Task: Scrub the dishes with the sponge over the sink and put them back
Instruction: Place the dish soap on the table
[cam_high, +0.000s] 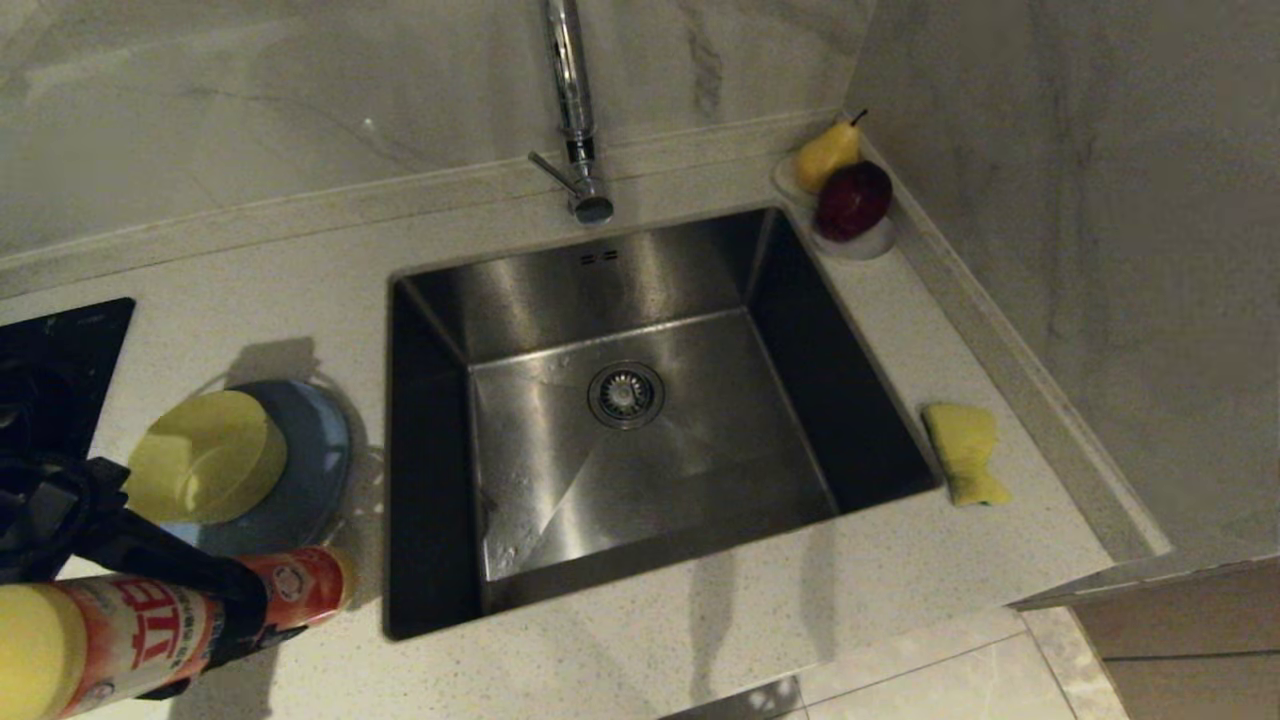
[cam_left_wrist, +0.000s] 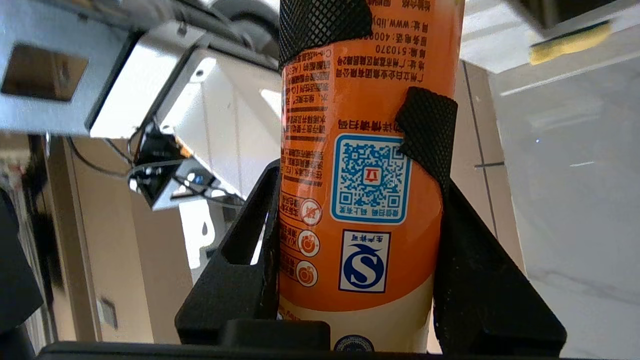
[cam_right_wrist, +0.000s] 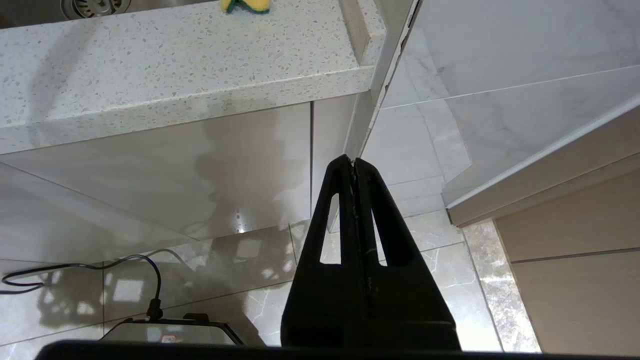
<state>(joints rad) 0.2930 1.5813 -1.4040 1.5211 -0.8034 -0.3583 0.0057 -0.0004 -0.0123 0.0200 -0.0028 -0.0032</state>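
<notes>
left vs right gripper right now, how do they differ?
Left gripper is shut on an orange bottle, its fingers clamped on either side; right gripper is shut on nothing, fingers pressed together. Left gripper is up over the counter beside the sink; right gripper hangs out past the counter's edge, pointing toward the floor. Both are black with the same wedge-shaped fingers.
</notes>
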